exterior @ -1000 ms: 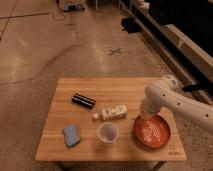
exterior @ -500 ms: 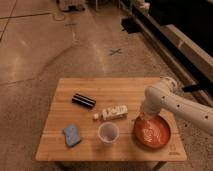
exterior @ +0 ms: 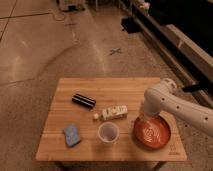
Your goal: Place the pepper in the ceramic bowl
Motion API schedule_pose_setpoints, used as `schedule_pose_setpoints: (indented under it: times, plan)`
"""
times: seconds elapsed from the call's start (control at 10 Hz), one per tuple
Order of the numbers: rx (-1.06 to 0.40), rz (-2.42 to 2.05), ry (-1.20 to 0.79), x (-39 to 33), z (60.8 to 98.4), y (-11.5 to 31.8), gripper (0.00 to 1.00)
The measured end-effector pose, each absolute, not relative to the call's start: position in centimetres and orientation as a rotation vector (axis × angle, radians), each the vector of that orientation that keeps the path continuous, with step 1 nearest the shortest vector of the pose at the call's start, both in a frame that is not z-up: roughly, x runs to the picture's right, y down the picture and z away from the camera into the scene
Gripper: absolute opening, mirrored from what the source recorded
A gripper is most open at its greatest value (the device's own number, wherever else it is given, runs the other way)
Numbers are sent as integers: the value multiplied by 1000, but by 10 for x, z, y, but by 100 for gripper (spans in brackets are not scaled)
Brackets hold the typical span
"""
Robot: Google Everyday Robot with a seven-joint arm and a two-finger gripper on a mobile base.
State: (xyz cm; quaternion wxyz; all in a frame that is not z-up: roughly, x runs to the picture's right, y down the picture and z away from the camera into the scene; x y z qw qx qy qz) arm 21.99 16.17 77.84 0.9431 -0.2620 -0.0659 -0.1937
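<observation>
- Our hand (exterior: 142, 118) hangs over the bowl's (exterior: 162, 142) rim at about ten o'clock, on the right half of the counter (exterior: 100, 87).
- The hand is closed tight. We judge the pepper (exterior: 141, 120) sits pinched in it, though only a small orange patch under the wrist shows.
- Over the last second almost nothing has shifted: the arm has held its place above the bowl and the grip has stayed clamped.
- We read that as the carry being finished, with release the step left.
- The cup (exterior: 108, 132) stands just beside the bowl at nine o'clock, with the bottle (exterior: 113, 112) lying at its twelve.
- The black cylinder (exterior: 83, 101) and blue sponge (exterior: 71, 135) lie well apart to the left.
</observation>
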Motion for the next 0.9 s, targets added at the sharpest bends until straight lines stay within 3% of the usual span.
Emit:
schedule_pose_setpoints:
  times: [0.9]
  plan:
    - [-528,-387,-134,222,777,170,22]
